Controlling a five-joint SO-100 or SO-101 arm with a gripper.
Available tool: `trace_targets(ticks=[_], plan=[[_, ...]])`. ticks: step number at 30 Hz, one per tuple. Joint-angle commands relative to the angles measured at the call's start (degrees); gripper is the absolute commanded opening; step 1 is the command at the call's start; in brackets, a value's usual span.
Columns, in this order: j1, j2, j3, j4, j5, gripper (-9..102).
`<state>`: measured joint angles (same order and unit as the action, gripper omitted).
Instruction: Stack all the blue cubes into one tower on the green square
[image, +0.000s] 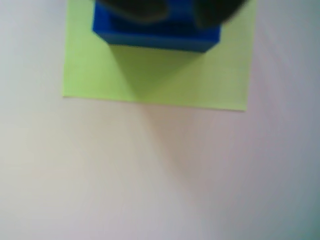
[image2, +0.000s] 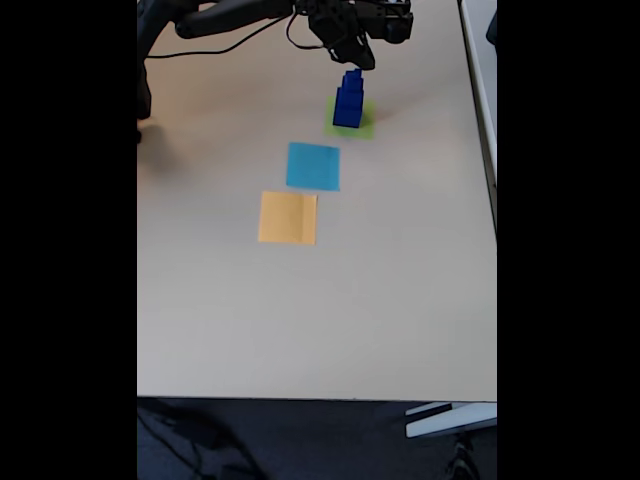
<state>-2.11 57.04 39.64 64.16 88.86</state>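
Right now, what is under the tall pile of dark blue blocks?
The stepped tower of dark blue cubes stands on the flat yellow-green paper square, which lies on the beige table. The tower's base hides the paper's middle.

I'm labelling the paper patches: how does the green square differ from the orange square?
The green square carries the tower of blue cubes; the orange square lies bare. In the fixed view the green one sits at the top, close under the gripper; the orange one lies lower, past the light-blue square. Both are flat patches on the table.
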Motion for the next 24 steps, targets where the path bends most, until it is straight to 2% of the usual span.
trace_targets(ticks=[1, 24], plan=[[0.1, 6.0, -0.5, -0.7, 0.5, 0], [-0.2, 6.1, -0.1, 0.8, 0.5, 0]])
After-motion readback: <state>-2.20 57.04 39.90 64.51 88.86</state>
